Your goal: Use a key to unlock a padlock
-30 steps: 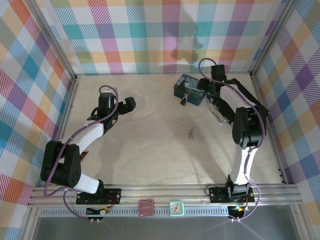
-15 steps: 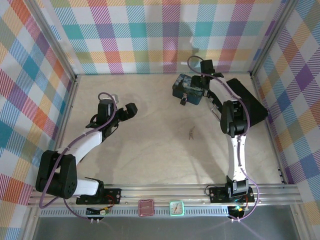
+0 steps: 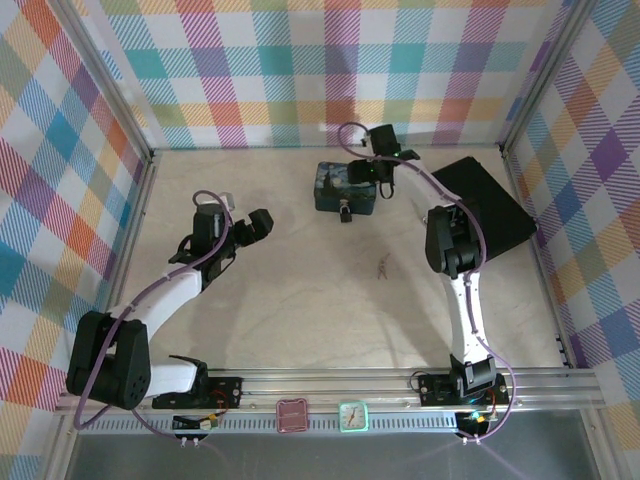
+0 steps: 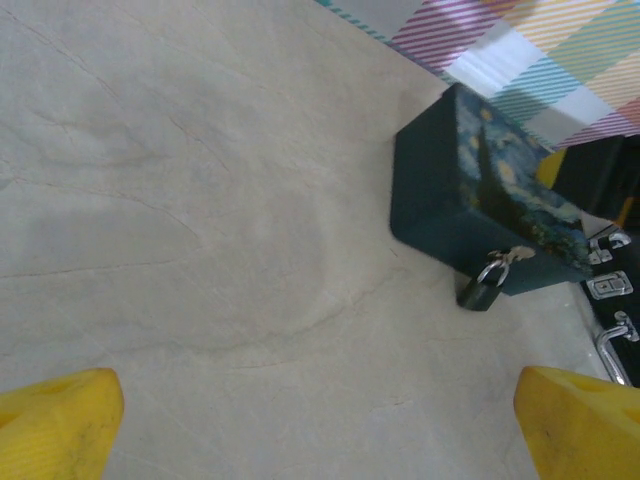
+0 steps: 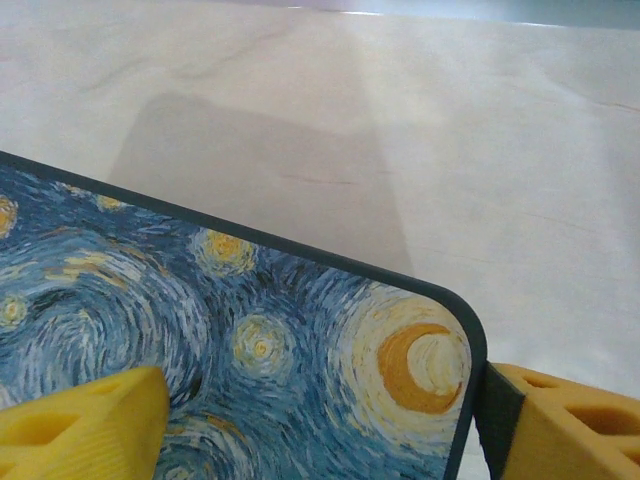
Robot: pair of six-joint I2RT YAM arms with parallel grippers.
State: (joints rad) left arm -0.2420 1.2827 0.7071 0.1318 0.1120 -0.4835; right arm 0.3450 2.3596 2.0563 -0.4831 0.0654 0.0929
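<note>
Blackish padlock [image 3: 345,212] hangs on the tin's [image 3: 332,181] near side.

We see a pale, faintly veined table [image 3: 300,300] boxed in by plaid walls [image 3: 330,70] of many colours; toward the far side, a little right of centre, a blue-and-yellow starry-night tin [image 3: 335,185] lies flat; to its right, apart from it and near the right wall, lies a flat black case [image 3: 487,205] with silver latches; at the near edge, by the aluminium rail [image 3: 150,388], a pink square [image 3: 292,415] and a small green-rimmed clock [image 3: 352,415] sit side by side.
</note>
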